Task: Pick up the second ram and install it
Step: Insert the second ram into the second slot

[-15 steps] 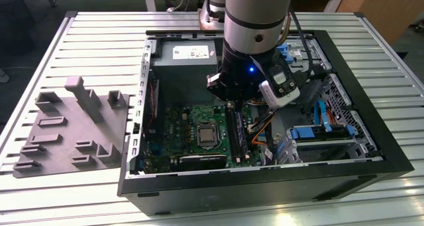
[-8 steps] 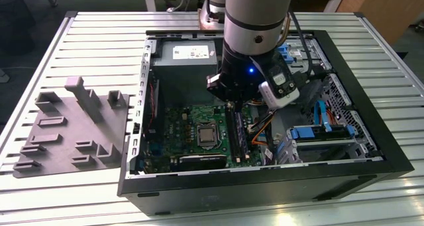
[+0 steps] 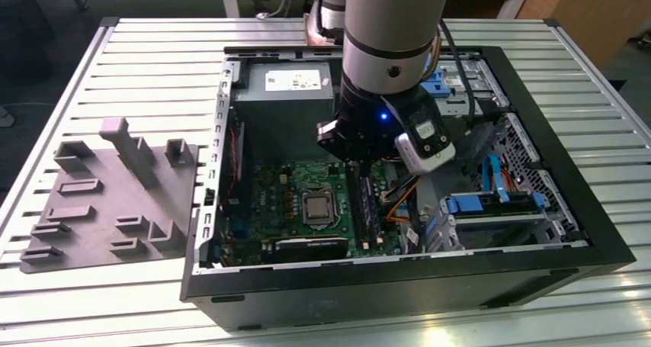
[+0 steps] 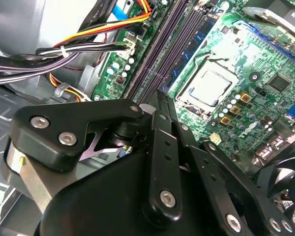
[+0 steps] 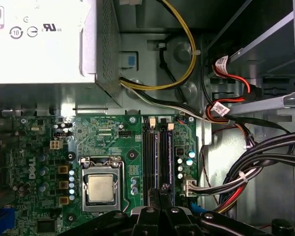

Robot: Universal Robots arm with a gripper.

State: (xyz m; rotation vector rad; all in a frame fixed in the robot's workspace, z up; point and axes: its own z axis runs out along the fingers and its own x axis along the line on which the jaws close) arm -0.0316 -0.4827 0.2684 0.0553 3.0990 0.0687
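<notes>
The second ram (image 3: 363,202) is hard to single out: in the exterior view a thin dark stick stands on edge in the memory slots (image 5: 156,157) just below the tool (image 3: 358,162), and whether it is fully seated cannot be told. In the first wrist view the long black slots run side by side on the green motherboard (image 5: 103,137), their near ends cut off by the tool's black linkage. The tool's fingertips (image 5: 160,189) come together in a narrow point right over the slots, seemingly closed or almost so; whether they grip the stick cannot be told. Beside the slots sits the square metal-capped processor (image 5: 101,189) in its shiny frame. A grey metal power supply (image 5: 44,42) fills the case's (image 3: 569,263) far end, with bundled black, yellow and red cables (image 5: 246,167) trailing past. The black case lies open on the ribbed metal counter (image 3: 152,49), next to a grey moulded fixture (image 3: 112,202) near the counter's edge at the exterior view's left.
</notes>
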